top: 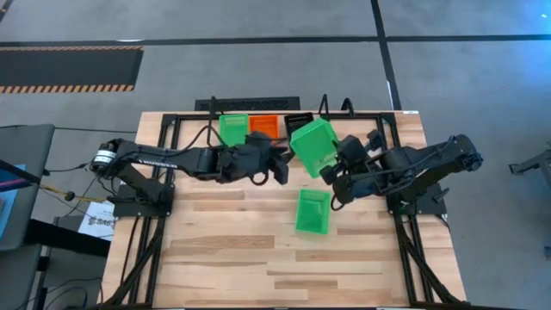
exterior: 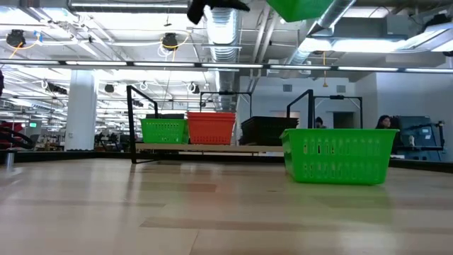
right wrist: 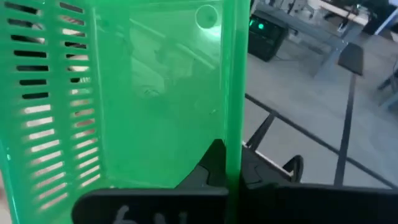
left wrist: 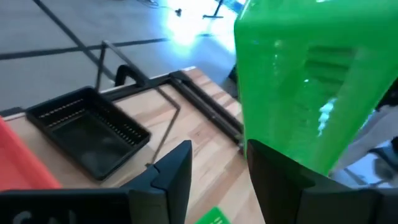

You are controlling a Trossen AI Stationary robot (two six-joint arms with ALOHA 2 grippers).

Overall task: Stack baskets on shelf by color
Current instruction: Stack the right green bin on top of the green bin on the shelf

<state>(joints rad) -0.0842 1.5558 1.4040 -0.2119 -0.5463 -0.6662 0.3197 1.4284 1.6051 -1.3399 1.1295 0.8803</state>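
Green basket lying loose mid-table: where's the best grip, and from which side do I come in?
Take the green basket by one long rim wall, coming straight down from above. It sits upright and open-topped, apart from the shelf, so a finger can probably drop inside the slatted wall. The right gripper already holds another green basket.

The table is light wood planks, smooth with a soft shine. The green basket on it is shiny plastic with thin slits in its sides. The lifted green basket is smooth and lets light through. The black basket looks dull. The shelf is light wood with thin dark metal frames.
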